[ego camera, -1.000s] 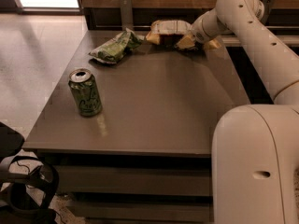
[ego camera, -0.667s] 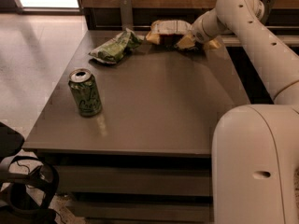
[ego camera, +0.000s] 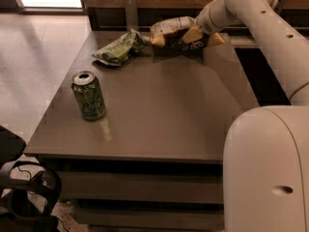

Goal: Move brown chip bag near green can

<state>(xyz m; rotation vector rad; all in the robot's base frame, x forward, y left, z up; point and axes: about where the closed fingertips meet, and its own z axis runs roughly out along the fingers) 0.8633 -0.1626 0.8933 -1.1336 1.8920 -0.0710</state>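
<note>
The brown chip bag (ego camera: 170,30) is at the far edge of the table, dark with a yellow end and a white panel on top. My gripper (ego camera: 203,36) is at the bag's middle and is shut on it, holding it slightly off the tabletop with a shadow beneath. The green can (ego camera: 88,95) stands upright near the table's left edge, well to the front-left of the bag and apart from it.
A smaller green chip bag (ego camera: 117,50) lies at the far left of the table (ego camera: 164,110), just left of the brown bag. My arm (ego camera: 270,28) reaches over the table's right side. A wooden wall runs behind the table. Black cables lie on the floor at lower left.
My gripper has risen a little with the brown chip bag's middle in it. The can and the green chip bag have not moved.
</note>
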